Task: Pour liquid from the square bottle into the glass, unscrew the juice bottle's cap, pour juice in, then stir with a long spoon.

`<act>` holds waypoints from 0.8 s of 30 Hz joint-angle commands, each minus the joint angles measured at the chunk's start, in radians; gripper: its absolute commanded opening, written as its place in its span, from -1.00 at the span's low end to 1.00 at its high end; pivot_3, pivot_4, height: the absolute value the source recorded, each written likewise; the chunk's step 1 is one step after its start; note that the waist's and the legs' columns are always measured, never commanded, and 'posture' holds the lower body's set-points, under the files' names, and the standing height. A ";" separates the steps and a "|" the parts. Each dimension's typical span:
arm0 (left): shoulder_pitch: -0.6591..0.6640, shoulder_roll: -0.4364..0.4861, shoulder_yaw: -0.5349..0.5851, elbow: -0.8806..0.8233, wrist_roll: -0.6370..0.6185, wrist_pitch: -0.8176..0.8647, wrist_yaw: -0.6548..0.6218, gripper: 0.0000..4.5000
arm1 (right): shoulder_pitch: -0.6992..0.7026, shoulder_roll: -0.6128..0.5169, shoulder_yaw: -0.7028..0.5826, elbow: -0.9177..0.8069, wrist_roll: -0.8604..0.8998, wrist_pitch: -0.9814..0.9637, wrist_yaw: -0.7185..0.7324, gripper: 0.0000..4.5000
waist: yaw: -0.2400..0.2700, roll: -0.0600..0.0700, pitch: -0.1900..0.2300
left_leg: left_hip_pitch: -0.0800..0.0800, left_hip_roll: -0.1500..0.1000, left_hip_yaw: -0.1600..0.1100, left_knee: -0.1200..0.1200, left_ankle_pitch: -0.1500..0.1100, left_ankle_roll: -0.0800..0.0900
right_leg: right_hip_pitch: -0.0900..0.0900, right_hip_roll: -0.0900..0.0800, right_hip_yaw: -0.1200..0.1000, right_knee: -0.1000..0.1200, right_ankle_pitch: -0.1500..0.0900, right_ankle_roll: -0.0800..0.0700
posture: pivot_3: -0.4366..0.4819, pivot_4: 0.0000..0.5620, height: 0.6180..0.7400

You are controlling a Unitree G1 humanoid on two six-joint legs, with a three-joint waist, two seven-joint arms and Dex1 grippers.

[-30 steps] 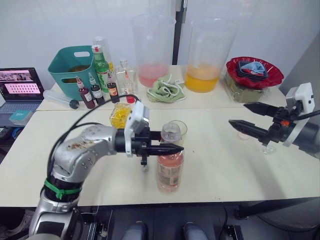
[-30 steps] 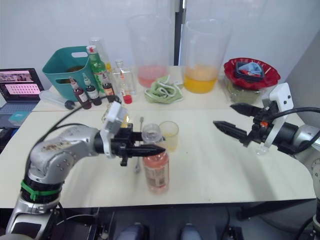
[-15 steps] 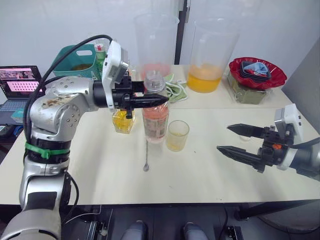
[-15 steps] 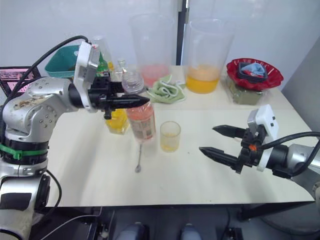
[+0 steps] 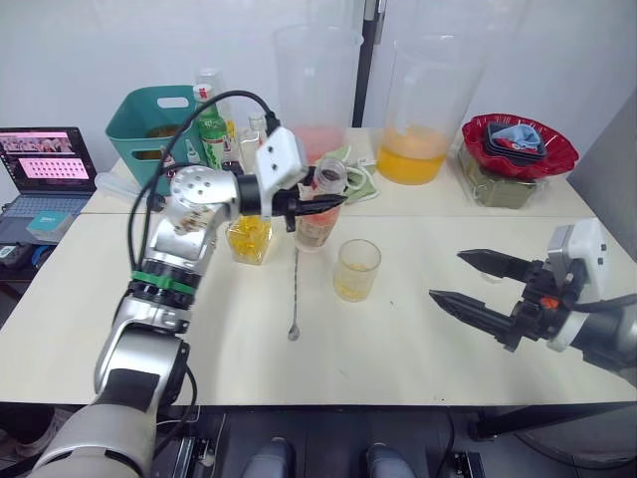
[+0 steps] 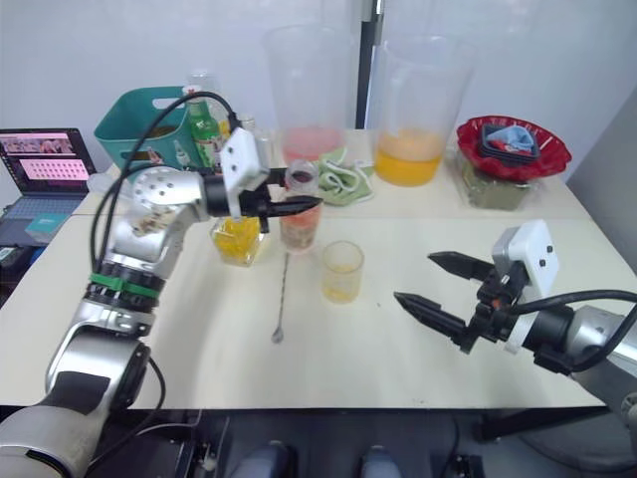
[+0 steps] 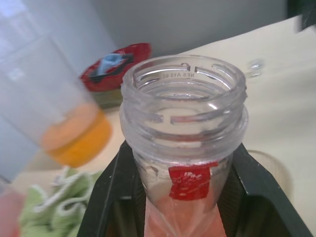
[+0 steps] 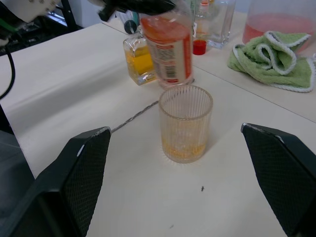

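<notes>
Gripping the uncapped juice bottle [image 5: 318,204] by its neck, left end effector [image 5: 320,203] holds it tilted just beyond the glass [image 5: 357,270], mouth toward it. Glass sits just below and forward; left arm is nearer. Right end effector [image 5: 473,281] spread wide, well apart. Long spoon [image 5: 295,295] lies on worktop [image 5: 418,339] beside glass. Bottle base visible; cap not made out.

Little legible. Juice bottle [image 7: 183,143]: embossed characters on neck rim, roughly "A15 60", uncertain; red tag below neck, marks unreadable. Its orange-and-white label [image 8: 170,54] carries printed lines and barcode-like block, too small to read. Laptop [image 5: 42,169] at table's left edge: pink screen with rows of marks, unreadable. Green bottle [image 5: 211,134] near back edge: label text illegible.
</notes>
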 commanded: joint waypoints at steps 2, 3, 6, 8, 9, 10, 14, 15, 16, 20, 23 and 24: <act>-0.080 -0.037 -0.003 0.124 0.110 -0.255 0.086 -0.38 | 0.002 0.014 -0.026 -0.042 0.026 -0.047 -0.051 0.99 | 0.000 -0.001 0.000 | -0.002 0.000 0.000 0.001 0.000 0.000 | -0.001 0.000 0.000 0.000 0.000 0.000 | -0.05 -0.47 1.00; -0.085 -0.042 -0.007 0.150 0.129 -0.295 0.094 -0.38 | 0.003 0.015 -0.022 -0.044 0.027 -0.052 -0.059 0.99 | -0.001 -0.001 0.000 | -0.002 0.000 0.000 0.001 0.000 0.000 | -0.003 0.000 0.000 0.001 0.000 0.000 | -0.05 -0.47 1.00; -0.104 -0.062 -0.028 0.243 0.211 -0.437 0.170 -0.38 | 0.006 0.021 0.002 -0.055 0.026 -0.063 -0.084 0.99 | -0.002 -0.001 0.000 | -0.004 0.000 0.001 0.001 0.000 0.000 | -0.006 0.000 0.000 0.002 0.000 0.000 | -0.05 -0.47 1.00; -0.115 -0.070 -0.032 0.289 0.244 -0.493 0.208 -0.38 | 0.006 0.021 0.012 -0.058 0.026 -0.068 -0.095 0.99 | -0.001 -0.001 0.000 | -0.005 0.000 0.001 0.001 0.000 0.000 | -0.007 0.000 0.000 0.003 0.000 0.000 | -0.05 -0.47 1.00; -0.120 -0.071 -0.043 0.315 0.285 -0.543 0.252 -0.38 | 0.004 0.023 0.018 -0.060 0.027 -0.071 -0.106 0.99 | -0.001 -0.001 0.000 | -0.006 0.000 0.001 0.001 0.000 0.000 | -0.007 0.000 0.001 0.003 0.000 0.000 | -0.05 -0.47 1.00; -0.126 -0.068 -0.058 0.338 0.336 -0.577 0.307 -0.38 | 0.003 0.025 0.022 -0.062 0.028 -0.075 -0.115 0.99 | -0.002 -0.001 0.000 | -0.006 0.000 0.001 0.001 0.000 0.000 | -0.008 0.000 0.001 0.003 0.000 0.000 | -0.05 -0.47 1.00; -0.145 -0.058 -0.114 0.407 0.497 -0.682 0.478 -0.38 | 0.011 0.030 0.030 -0.074 0.038 -0.085 -0.141 0.99 | -0.001 -0.001 0.000 | -0.006 0.000 0.001 0.001 0.000 0.000 | -0.008 0.000 0.000 0.003 0.000 0.000 | -0.05 -0.47 1.00; -0.143 -0.061 -0.121 0.419 0.518 -0.705 0.509 -0.38 | 0.015 0.030 0.031 -0.078 0.040 -0.087 -0.145 0.99 | 0.000 -0.001 0.000 | -0.007 -0.001 0.001 0.001 0.000 0.000 | -0.008 0.000 0.000 0.003 0.000 0.000 | -0.05 -0.47 1.00; -0.143 -0.063 -0.126 0.430 0.534 -0.722 0.534 -0.38 | 0.018 0.030 0.032 -0.080 0.042 -0.090 -0.150 0.99 | 0.000 -0.001 0.000 | -0.007 -0.001 0.001 0.001 0.000 0.000 | -0.008 0.000 0.000 0.003 0.000 0.000 | -0.05 -0.47 1.00; -0.143 -0.060 -0.153 0.459 0.599 -0.776 0.614 -0.38 | 0.031 0.025 0.030 -0.085 0.046 -0.096 -0.160 0.99 | 0.000 -0.001 0.000 | -0.009 -0.001 0.001 0.003 0.000 0.000 | -0.010 0.000 0.000 0.003 0.001 0.000 | -0.05 -0.47 1.00; -0.133 -0.059 -0.163 0.471 0.638 -0.804 0.683 -0.38 | 0.047 0.023 0.024 -0.091 0.046 -0.102 -0.164 0.99 | 0.000 -0.001 0.000 | -0.010 -0.001 0.001 0.004 0.000 0.000 | -0.010 0.000 0.000 0.004 0.001 0.000 | -0.05 -0.47 1.00; -0.133 -0.057 -0.169 0.472 0.652 -0.809 0.701 -0.38 | 0.051 0.023 0.024 -0.093 0.046 -0.103 -0.165 0.99 | 0.000 -0.001 0.000 | -0.010 -0.001 0.001 0.004 0.000 0.000 | -0.010 0.000 0.000 0.004 0.001 0.000 | -0.05 -0.47 1.00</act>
